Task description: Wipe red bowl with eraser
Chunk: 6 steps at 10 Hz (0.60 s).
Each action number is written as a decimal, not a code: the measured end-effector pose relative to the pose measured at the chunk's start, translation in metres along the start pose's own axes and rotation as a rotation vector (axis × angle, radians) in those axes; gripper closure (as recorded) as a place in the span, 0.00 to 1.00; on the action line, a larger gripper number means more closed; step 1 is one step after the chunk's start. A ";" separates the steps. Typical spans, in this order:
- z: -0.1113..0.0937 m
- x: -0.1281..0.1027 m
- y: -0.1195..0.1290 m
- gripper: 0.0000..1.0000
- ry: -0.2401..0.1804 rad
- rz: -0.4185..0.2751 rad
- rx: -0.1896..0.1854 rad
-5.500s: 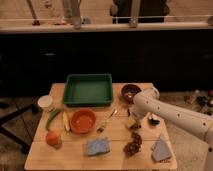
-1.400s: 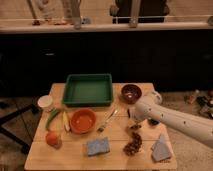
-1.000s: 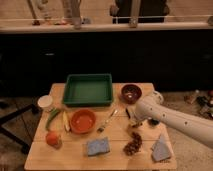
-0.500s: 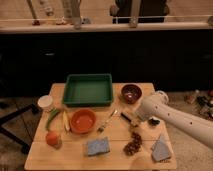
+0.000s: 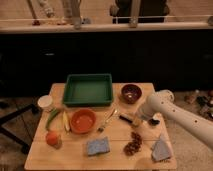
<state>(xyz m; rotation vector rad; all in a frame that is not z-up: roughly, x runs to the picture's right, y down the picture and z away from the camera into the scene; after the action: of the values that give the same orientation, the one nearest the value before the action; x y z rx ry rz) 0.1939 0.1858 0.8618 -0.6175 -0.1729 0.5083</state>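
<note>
One small dark block, the eraser [image 5: 126, 118], lay on the worktop [image 5: 115, 152] right of centre in the frame, just right of the brush [image 5: 107, 121] and well apart from the red bowl [image 5: 83, 120] in the lower-left half. My tool [image 5: 136, 120] sat low at the eraser's right end, touching it or nearly so, but I could not tell how it stood or whether it had any hold yet. To do this step well, I judged I should take the block across its narrow sides near the middle, so it would not pivot, and lift it straight up before travelling left, since the brush lay directly on the way to the bowl and could be swept along. The darker bowl [image 5: 131, 93] above my arm [image 5: 172, 112] was not the target. My arm's white casing covered the tool's far side and whatever lay beneath my wrist; a dark patch by my elbow was unreadable. The brownish cluster [image 5: 133, 145] below the eraser was too indistinct to name, and the arm ran out of frame at lower right.
</note>
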 end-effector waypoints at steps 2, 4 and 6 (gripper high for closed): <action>-0.003 0.003 0.002 1.00 -0.046 -0.052 -0.062; -0.004 0.001 0.004 1.00 -0.074 -0.090 -0.097; -0.007 0.000 0.006 1.00 -0.092 -0.122 -0.107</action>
<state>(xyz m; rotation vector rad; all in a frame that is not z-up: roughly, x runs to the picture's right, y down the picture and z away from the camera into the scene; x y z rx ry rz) 0.1935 0.1864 0.8528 -0.6840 -0.3247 0.4112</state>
